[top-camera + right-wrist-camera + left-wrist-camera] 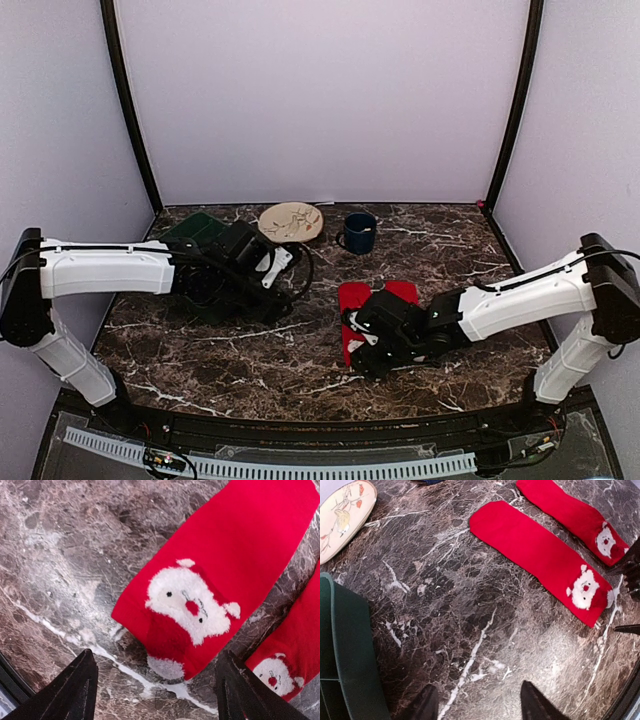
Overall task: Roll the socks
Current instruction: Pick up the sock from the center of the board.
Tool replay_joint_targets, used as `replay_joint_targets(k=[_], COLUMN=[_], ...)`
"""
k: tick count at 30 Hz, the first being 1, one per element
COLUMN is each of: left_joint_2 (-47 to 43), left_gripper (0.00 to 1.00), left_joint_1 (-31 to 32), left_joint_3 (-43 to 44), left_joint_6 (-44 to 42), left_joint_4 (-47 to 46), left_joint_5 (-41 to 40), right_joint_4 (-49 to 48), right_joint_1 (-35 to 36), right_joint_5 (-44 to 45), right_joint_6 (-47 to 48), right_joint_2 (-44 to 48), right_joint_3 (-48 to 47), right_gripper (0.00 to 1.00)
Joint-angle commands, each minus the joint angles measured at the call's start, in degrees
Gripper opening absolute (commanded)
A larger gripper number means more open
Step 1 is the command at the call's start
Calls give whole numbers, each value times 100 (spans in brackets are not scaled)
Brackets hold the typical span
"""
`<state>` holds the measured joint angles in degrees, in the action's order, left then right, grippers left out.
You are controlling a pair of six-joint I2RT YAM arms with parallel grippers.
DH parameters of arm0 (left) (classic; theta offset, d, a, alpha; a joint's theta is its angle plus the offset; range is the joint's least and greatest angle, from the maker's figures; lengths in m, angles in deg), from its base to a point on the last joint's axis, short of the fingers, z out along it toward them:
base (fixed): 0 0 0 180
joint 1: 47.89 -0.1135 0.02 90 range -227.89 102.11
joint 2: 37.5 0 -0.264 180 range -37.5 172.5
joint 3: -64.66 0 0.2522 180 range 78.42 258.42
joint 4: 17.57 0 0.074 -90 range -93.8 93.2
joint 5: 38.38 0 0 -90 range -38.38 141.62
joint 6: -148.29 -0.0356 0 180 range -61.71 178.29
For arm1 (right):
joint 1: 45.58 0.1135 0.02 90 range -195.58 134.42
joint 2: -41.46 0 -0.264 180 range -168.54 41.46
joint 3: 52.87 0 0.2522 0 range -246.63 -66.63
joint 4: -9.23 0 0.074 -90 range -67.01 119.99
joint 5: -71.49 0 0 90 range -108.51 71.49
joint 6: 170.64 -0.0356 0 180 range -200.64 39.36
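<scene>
The right tool (159, 655), its fingers spread wide and holding nothing, hovers low over the Santa-face end of one of the socks (215, 580). It straddles that end, probably so it can pinch there and begin the roll. Both red socks lie flat and side by side on the marble desk (200, 350), a little nearer the arms than the blue mug (358, 232). The left tool (477, 687), also parted and empty, hangs over bare desk left of the mug, seemingly keeping clear.
</scene>
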<state>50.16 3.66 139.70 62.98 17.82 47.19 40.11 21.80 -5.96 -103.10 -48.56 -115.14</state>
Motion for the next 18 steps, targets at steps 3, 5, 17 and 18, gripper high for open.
replay_joint_targets(k=[3,5,17,18], left_joint_2=[-394,-377,-157,-150], left_gripper=[63,64,64,64], left_joint_1=[9,4,4,4], left_joint_3=[-418,-473,-594,-595], left_joint_6=[360,381,568,566], left_joint_4=[-888,-956,-1221,-1222], left_joint_5=[284,295,412,405], right_joint_4=[559,639,883,885], right_joint_1=[83,89,89,91], right_joint_5=[346,321,155,163], right_joint_6=[211,266,737,773], right_joint_2=[-228,-241,-491,-498], right_joint_3=[-400,-421,-478,-469], right_gripper=[66,64,48,48])
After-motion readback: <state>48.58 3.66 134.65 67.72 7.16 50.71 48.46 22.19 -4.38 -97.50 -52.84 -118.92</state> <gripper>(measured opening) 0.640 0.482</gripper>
